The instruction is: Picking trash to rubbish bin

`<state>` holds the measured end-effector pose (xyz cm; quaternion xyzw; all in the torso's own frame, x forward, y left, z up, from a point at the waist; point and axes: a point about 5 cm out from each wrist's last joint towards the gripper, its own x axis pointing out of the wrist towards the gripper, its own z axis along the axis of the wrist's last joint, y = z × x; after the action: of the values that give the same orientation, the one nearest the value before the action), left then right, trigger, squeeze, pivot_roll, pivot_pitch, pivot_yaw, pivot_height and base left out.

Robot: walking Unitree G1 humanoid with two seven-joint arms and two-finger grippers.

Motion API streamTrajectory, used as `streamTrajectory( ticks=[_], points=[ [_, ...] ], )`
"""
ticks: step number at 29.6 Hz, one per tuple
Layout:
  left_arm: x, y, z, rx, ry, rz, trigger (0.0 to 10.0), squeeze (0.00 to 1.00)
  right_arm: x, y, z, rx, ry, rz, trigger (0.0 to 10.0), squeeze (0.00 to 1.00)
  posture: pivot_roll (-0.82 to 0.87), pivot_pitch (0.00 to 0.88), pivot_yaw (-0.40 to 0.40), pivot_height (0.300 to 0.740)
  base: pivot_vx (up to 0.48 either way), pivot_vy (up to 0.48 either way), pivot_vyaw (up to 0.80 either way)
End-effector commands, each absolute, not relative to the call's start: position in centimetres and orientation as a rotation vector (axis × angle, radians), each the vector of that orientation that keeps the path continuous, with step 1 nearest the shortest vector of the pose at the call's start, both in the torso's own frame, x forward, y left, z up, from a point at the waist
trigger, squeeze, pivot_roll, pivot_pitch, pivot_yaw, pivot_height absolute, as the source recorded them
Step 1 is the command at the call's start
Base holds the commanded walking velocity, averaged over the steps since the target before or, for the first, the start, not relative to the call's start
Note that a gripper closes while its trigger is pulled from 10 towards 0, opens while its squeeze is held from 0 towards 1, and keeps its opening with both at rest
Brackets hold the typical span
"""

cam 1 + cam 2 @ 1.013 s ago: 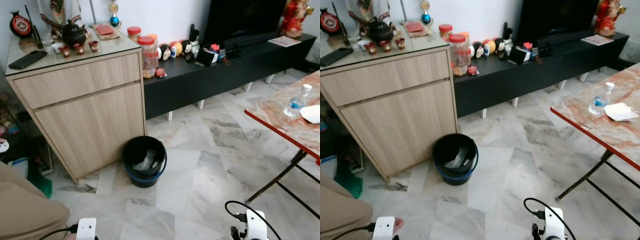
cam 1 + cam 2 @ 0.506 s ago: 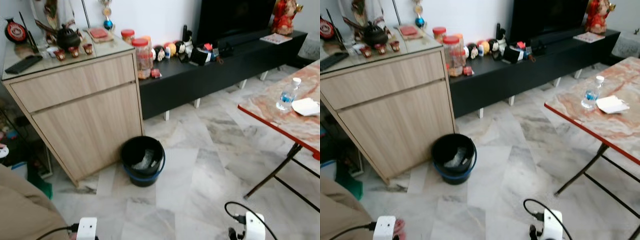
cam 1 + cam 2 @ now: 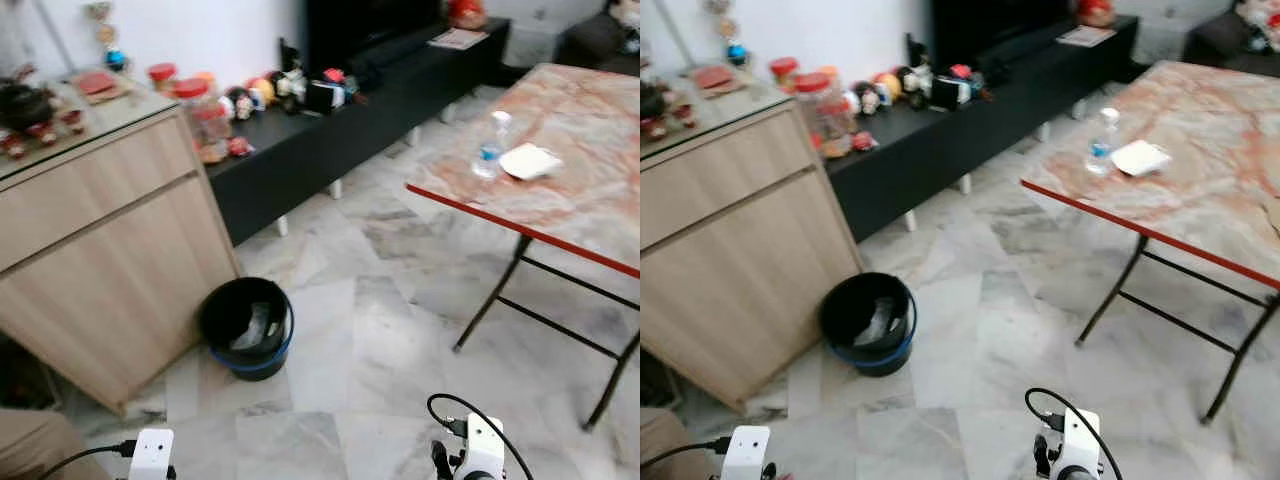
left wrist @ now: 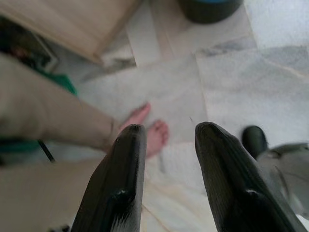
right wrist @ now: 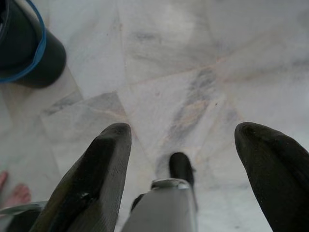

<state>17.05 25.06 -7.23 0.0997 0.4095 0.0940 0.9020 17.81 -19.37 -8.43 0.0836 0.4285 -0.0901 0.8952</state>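
A: Any writing or labels you can read?

B: None legible. The water bottle (image 3: 488,152) on the marble-patterned worktop (image 3: 590,190) has a blue label, but it is too small and blurred to read. A white crumpled tissue (image 3: 530,160) lies just beside the bottle.

A: Where is the rubbish bin?

B: The black rubbish bin (image 3: 246,327), with a blue band around its lower part, stands on the marble floor (image 3: 380,340) just beside the corner of the wooden cabinet (image 3: 100,260). Something pale and crinkled lies inside it. A low black TV bench (image 3: 330,130) runs along the wall behind, carrying jars and small figurines.

A: And the end effectors?

B: The left end effector (image 4: 166,140) hangs low over the floor, its two black fingers (image 4: 120,174) a modest gap apart, holding nothing. Below it a person's bare foot (image 4: 149,133) and a beige trouser leg (image 4: 53,121) show. The right end effector (image 5: 186,140) also points at the floor, its fingers (image 5: 96,169) spread wide, empty; the bin is off to one side, and part of the robot's own foot is below.
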Motion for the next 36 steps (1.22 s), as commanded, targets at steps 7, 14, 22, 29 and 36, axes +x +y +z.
streamTrajectory(
  ticks=[7,14,22,29,36],
  points=[
    [17.1,26.5,-6.8,0.246,0.848,0.201,10.0,0.0,18.4,-18.3,-8.3,0.197,0.871,-0.191,10.0,0.0,0.06,0.001,0.146,0.74,0.0,0.0,-0.79],
    [16.5,25.8,-7.2,0.236,0.859,0.193,10.0,0.0,18.6,-18.7,-8.1,0.166,0.854,-0.173,10.0,0.0,0.06,0.017,0.124,0.74,0.0,0.0,-0.79],
    [16.8,25.7,-7.2,0.198,0.849,0.233,10.0,0.0,19.2,-19.1,-7.7,0.145,0.841,-0.169,10.0,0.0,0.07,0.034,0.102,0.74,0.0,0.0,-0.79],
    [17.3,25.1,-7.1,0.18,0.836,0.239,10.0,0.0,20.0,-19.2,-7.3,0.13,0.827,-0.158,10.0,0.0,0.06,0.035,0.075,0.74,0.0,0.0,-0.79],
    [16.5,24.8,-7.5,0.19,0.848,0.241,10.0,0.0,20.0,-18.8,-7.4,0.114,0.834,-0.131,10.0,0.0,0.09,0.032,0.068,0.74,0.0,0.0,-0.79]
  ],
)
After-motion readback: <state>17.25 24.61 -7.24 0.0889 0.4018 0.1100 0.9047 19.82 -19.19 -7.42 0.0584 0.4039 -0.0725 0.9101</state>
